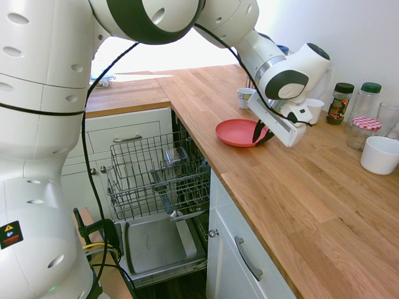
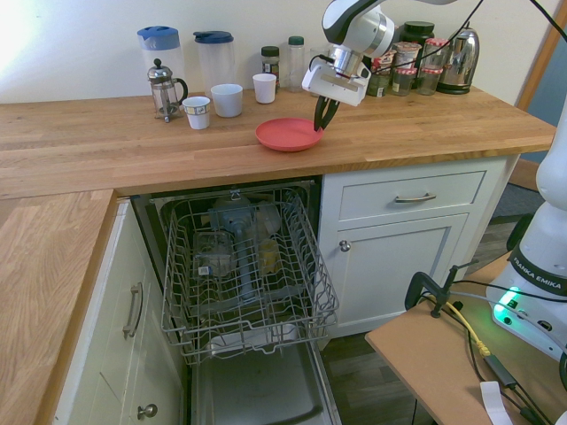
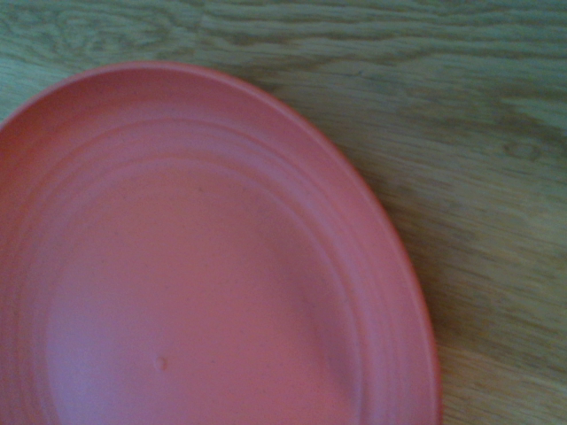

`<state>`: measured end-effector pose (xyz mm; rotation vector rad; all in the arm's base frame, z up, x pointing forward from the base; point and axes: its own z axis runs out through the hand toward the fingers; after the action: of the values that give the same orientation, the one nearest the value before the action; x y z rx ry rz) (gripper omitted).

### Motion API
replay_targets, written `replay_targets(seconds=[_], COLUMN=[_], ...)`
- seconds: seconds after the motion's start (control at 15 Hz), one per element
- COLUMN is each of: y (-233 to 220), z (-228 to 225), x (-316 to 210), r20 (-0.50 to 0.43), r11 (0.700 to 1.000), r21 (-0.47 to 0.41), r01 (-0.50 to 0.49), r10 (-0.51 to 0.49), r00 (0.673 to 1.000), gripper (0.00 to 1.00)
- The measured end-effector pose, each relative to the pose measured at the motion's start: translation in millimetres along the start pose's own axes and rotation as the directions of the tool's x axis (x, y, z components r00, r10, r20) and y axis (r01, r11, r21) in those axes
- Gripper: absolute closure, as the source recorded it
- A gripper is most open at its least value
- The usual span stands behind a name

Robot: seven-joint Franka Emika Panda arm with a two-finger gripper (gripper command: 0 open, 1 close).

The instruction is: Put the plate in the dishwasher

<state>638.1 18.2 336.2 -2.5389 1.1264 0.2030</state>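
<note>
Plate (image 3: 204, 266) (edge cut off in wrist view)

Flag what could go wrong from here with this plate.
The claw is at one edge of the plate, so the plate may tip or swivel if lifted.

The rack already holds a few things, so the plate might knock them going in.

The mug stands close behind the plate; a sideways swing could clip it.

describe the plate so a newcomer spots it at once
Find the wooden counter above the open dishwasher. On it, at the gripper's fingertips, lies the plate: round, shallow and coral red, unlike the upright white cups behind it.
</note>
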Motion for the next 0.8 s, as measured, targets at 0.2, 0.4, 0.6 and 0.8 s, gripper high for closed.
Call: replay_targets(seconds=[0.2,0.4,0.6,0.8], y=[-0.1,-4.3,-13.1,-31.7], z=[-0.8,-17.4,-51.0,-75.2], x=[0.2,-7.1,-45.3,-133.6], r20=[0.003,-0.015,-0.093,-0.243], r11=[1.000,0.999,0.992,0.971], r21=[0.008,0.029,0.046,-0.009], r01=[0.008,0.041,0.116,0.238], r10=[-0.008,-0.041,-0.112,-0.233], r00=[1.000,0.999,0.989,0.942], gripper=[1.00,1.00,1.00,1.00])
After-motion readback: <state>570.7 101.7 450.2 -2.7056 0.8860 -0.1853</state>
